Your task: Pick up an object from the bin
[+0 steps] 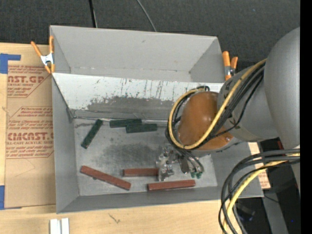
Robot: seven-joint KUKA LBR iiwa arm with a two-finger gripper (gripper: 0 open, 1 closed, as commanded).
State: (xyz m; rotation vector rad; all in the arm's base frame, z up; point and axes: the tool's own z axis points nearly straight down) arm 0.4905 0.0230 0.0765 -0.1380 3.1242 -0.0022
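My gripper (168, 165) hangs low over the front right part of the bin, below the arm's orange cover. It sits at the right end of a short red-brown stick (138, 171) that lies flat on the bin floor. Just in front of it lies a second red-brown stick (170, 185), near the front wall. I see nothing held in the gripper. A longer red-brown stick (105, 177) lies slanted to the left of them.
A dark green stick (91, 133) lies slanted at the left. Two more green sticks (134, 126) lie side by side by the back wall. The arm and its cables cover the bin's right side.
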